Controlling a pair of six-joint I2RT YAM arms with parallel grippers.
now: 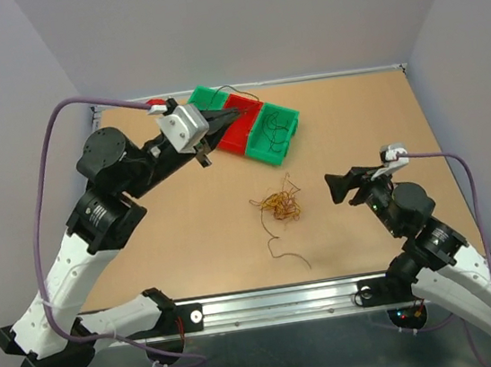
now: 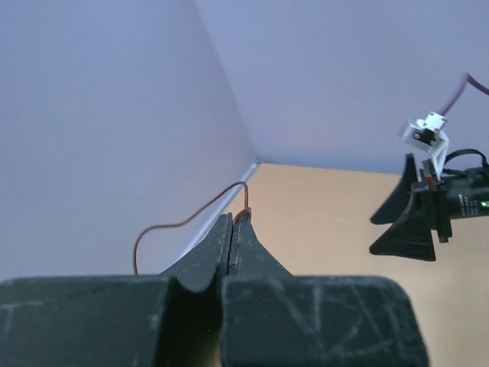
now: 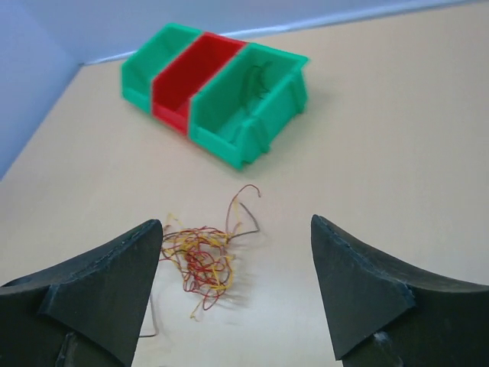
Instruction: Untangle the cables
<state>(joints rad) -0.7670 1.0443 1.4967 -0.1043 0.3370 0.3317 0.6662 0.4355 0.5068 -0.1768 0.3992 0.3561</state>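
Observation:
A tangle of thin red, orange and yellow wire strands (image 1: 278,204) lies mid-table; it also shows in the right wrist view (image 3: 200,258). One loose dark strand (image 1: 288,250) lies just in front of it. My left gripper (image 1: 220,123) is over the red bin (image 1: 236,123), shut on a thin reddish-brown strand (image 2: 191,222) that curls up from its tips. My right gripper (image 1: 336,187) is open and empty, to the right of the tangle, jaws wide apart (image 3: 237,252).
Three joined bins stand at the back: green (image 1: 204,98), red, and green (image 1: 273,133) holding dark strands (image 3: 257,80). Grey walls enclose the table on three sides. A metal rail (image 1: 279,304) runs along the near edge.

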